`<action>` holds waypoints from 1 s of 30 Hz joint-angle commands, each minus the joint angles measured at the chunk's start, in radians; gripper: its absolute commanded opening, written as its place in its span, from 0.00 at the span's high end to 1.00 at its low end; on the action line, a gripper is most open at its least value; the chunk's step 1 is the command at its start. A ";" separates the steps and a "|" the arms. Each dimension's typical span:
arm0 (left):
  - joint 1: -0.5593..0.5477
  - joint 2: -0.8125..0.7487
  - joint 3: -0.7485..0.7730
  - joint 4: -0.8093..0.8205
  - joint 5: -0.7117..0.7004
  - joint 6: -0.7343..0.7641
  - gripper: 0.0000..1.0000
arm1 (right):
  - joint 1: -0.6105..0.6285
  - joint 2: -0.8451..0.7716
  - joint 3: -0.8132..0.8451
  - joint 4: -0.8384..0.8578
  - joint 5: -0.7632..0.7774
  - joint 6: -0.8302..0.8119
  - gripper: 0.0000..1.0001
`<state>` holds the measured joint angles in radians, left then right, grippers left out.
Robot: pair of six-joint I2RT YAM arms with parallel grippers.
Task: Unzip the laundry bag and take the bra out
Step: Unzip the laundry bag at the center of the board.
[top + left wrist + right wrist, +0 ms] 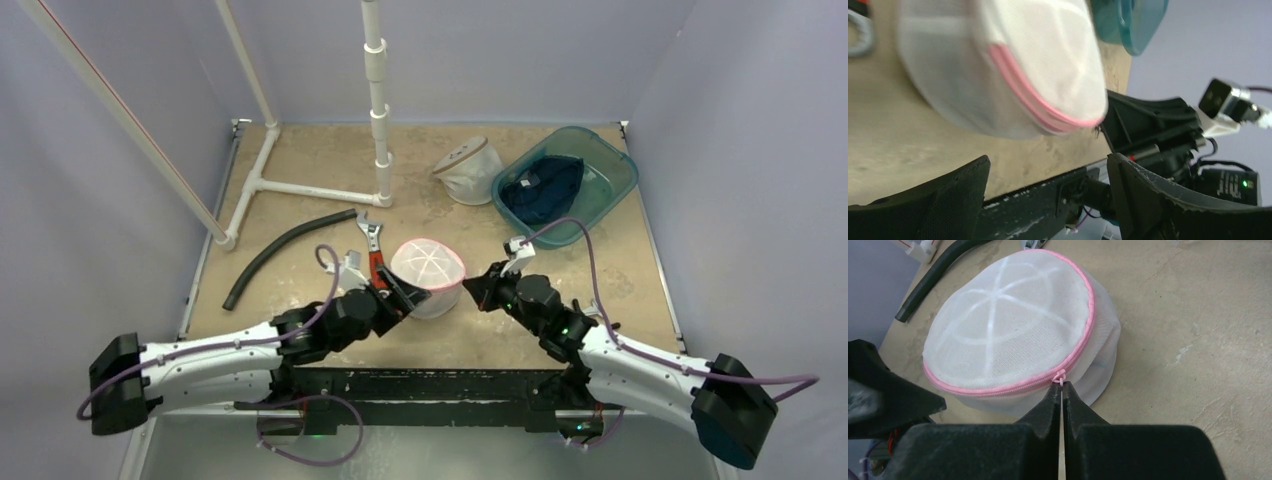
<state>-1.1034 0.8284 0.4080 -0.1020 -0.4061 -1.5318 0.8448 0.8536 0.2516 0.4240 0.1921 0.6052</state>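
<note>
A round white mesh laundry bag (428,272) with a pink zipper (1013,386) sits mid-table. It also shows in the right wrist view (1013,330) and the left wrist view (998,65). My right gripper (1062,387) is shut on the pink zipper pull (1061,379) at the bag's near rim. In the top view the right gripper (478,287) is at the bag's right side. My left gripper (400,293) is open at the bag's left side, its jaws wide apart and empty (1048,172). The bra is hidden.
A teal basin (565,183) with dark cloth stands at the back right, a second white mesh bag (468,170) beside it. A black hose (285,250), a red-handled wrench (373,245) and a white pipe frame (300,150) are at the left.
</note>
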 commanded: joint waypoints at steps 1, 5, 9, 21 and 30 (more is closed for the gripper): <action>-0.104 0.158 0.164 0.053 -0.140 -0.060 0.14 | 0.012 0.013 -0.017 0.053 0.007 -0.015 1.00; -0.124 0.292 0.225 0.088 -0.183 -0.125 0.15 | 0.013 -0.006 -0.018 0.040 0.008 -0.023 1.00; -0.124 0.378 0.245 0.172 -0.227 -0.155 0.19 | 0.013 -0.038 -0.023 0.021 0.001 -0.029 1.00; -0.085 0.502 0.284 0.170 -0.257 -0.157 0.78 | 0.017 -0.105 -0.036 -0.009 -0.047 -0.052 1.00; 0.059 0.293 0.157 0.169 -0.119 -0.014 1.00 | 0.025 -0.083 -0.012 0.030 -0.106 -0.103 1.00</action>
<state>-1.1259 1.2392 0.6220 0.0830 -0.5583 -1.6398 0.8646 0.7643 0.2195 0.4149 0.1070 0.5491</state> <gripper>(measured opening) 0.029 0.007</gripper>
